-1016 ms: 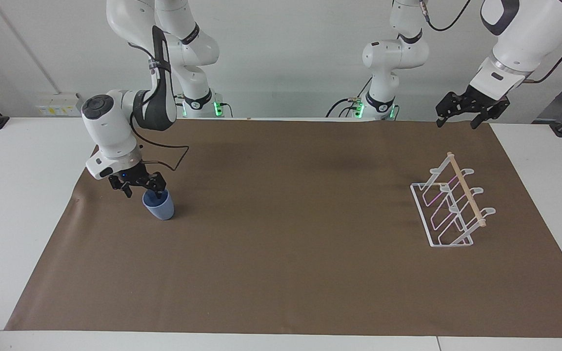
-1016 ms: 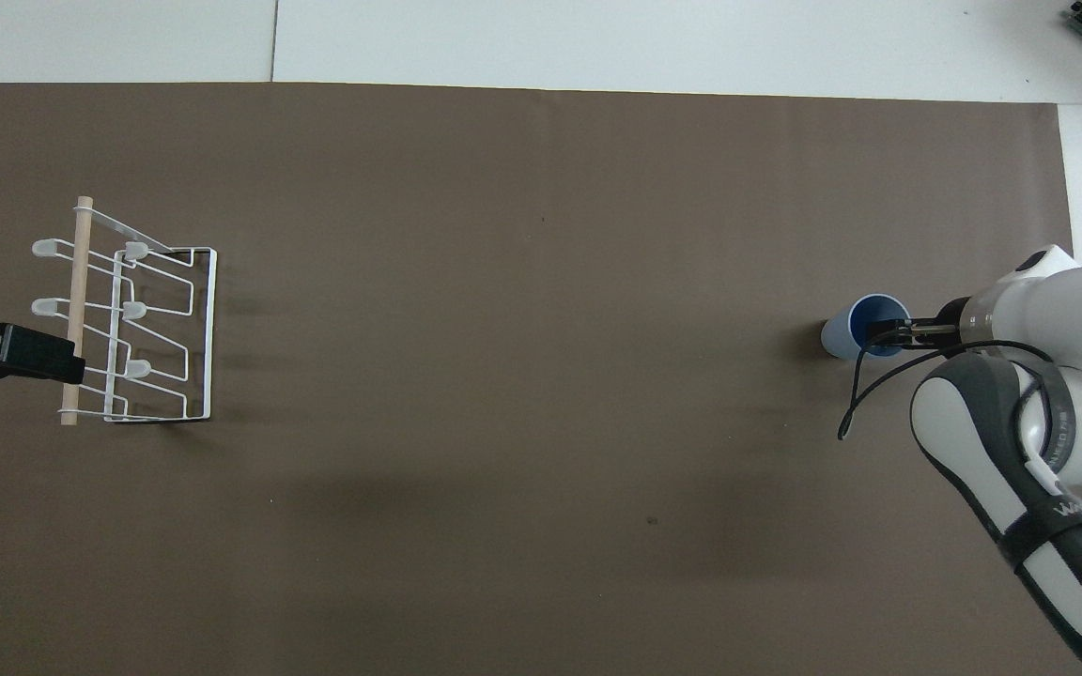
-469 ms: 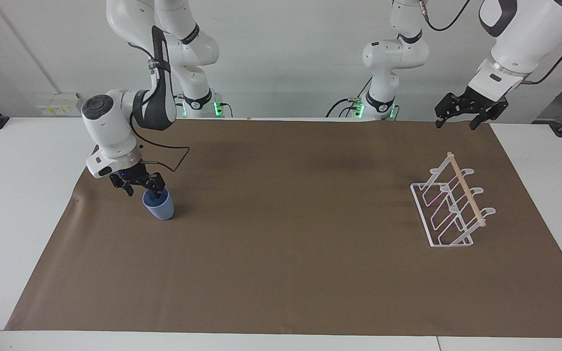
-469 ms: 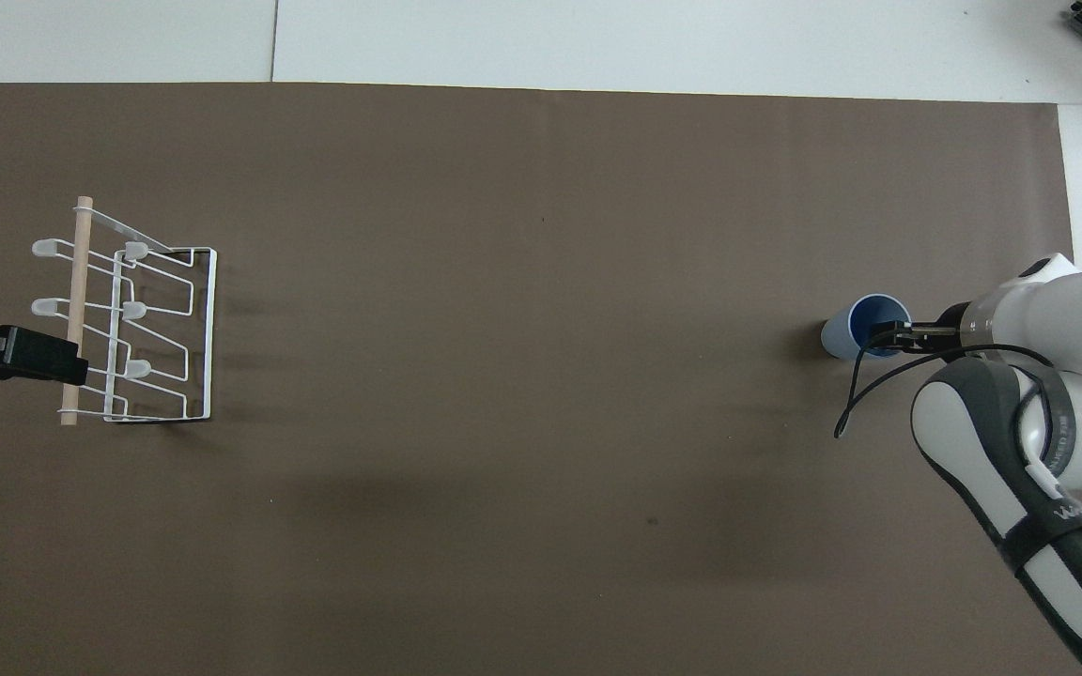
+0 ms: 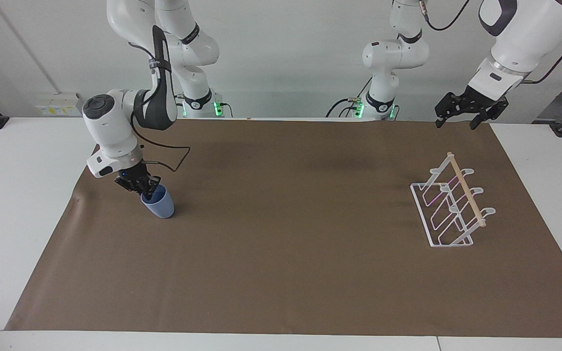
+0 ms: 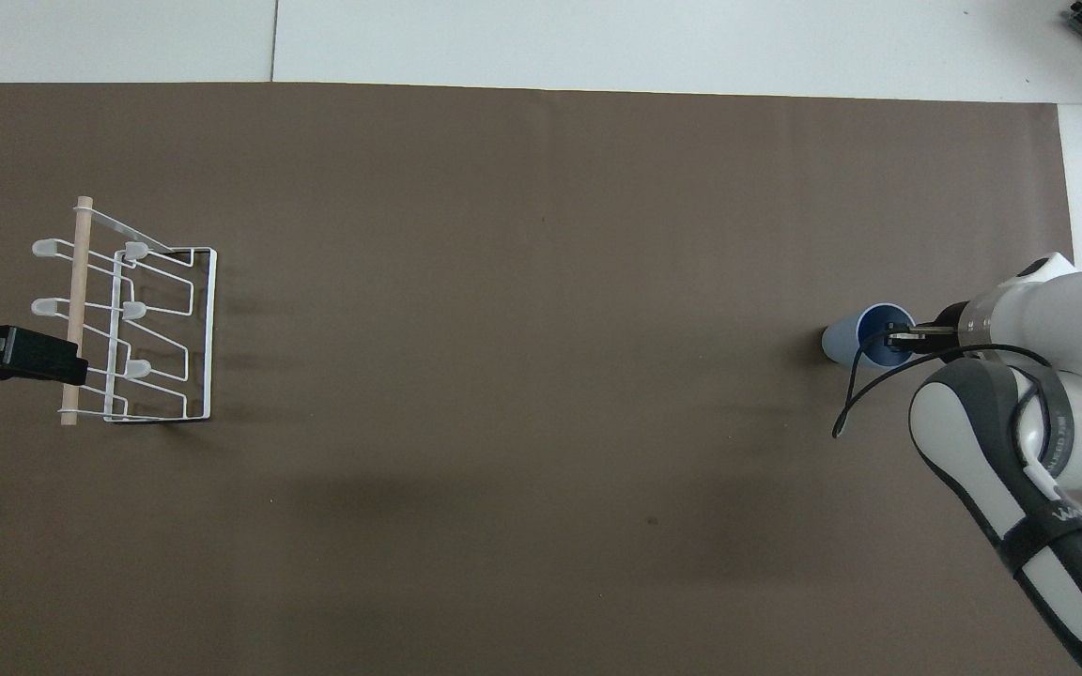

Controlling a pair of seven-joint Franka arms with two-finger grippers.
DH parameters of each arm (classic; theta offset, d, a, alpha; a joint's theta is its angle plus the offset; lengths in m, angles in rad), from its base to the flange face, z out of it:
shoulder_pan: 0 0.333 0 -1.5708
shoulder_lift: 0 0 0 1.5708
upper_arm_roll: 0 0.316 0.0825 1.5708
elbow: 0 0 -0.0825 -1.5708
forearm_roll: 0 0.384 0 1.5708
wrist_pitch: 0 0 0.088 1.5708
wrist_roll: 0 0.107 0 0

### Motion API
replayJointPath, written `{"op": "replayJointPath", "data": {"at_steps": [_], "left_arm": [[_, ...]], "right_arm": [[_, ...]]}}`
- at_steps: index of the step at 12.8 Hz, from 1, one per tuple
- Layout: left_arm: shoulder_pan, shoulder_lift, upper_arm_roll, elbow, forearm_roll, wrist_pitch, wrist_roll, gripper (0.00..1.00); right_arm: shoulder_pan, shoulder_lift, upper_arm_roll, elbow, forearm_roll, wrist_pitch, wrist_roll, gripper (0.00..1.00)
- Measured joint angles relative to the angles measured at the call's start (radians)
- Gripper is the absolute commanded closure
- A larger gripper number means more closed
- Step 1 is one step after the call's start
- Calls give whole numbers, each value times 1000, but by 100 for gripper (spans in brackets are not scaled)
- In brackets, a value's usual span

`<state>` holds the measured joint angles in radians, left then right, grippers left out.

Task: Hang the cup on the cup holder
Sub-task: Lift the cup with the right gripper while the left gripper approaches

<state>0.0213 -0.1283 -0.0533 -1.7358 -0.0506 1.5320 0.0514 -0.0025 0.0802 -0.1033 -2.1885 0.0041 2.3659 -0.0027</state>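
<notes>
Since a second ago the cup (image 5: pixel 158 203) has tipped, its mouth leaning toward our right hand (image 5: pixel 145 187), which has closed on the rim. It sits on the counter (image 5: pixel 281 273), well apart from the cup holder (image 5: pixel 451 207). A thin rim pinch may slip. Our left hand (image 5: pixel 462 113) waits open above the cup holder.

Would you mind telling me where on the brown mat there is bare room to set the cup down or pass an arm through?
The widest bare stretch of the brown mat lies between the cup and the cup holder. It is crowded only at the two ends: the right gripper is at the cup's rim, and the left gripper hangs above the mat's edge at the holder's end.
</notes>
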Motion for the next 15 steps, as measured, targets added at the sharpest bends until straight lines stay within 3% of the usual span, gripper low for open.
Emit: {"op": "replayJointPath", "data": {"at_steps": [7,10,15], "left_arm": [[-1,0,-9,0,-46,2,-12,0],[-4,-1,-35,0,-61,8,-202,0],[-35,-2,-54,-1,-146,39,-506,0]], "right_arm": [[6,-4,8,33,37,-9,-44,100],[9,-2,36,62,245,-15,-322,100],[12,2,125,68,618,-20,-509,100]]}}
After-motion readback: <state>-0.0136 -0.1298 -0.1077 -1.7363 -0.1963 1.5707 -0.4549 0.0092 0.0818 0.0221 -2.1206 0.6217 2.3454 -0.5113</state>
